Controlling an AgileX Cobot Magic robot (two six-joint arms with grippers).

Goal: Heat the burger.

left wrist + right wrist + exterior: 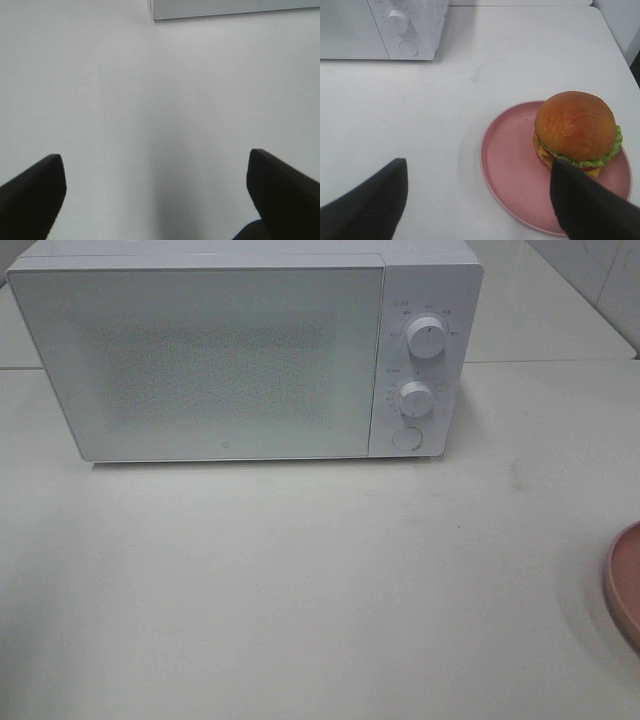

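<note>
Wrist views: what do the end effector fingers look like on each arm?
Both match. Left end effector: two matte black fingers, broad and wedge-shaped with blunt, angled tips. Right end effector: the same black fingers. No cables, markings or pads show; the arms themselves are out of view.

Microwave [240,355] at table's [300,590] back, burger [576,131] on plate [512,165] front-right of microwave

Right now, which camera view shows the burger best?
The right wrist view: the whole burger sits there on the pink plate. The exterior high view shows only the plate's edge, no burger. The left wrist view shows neither.
</note>
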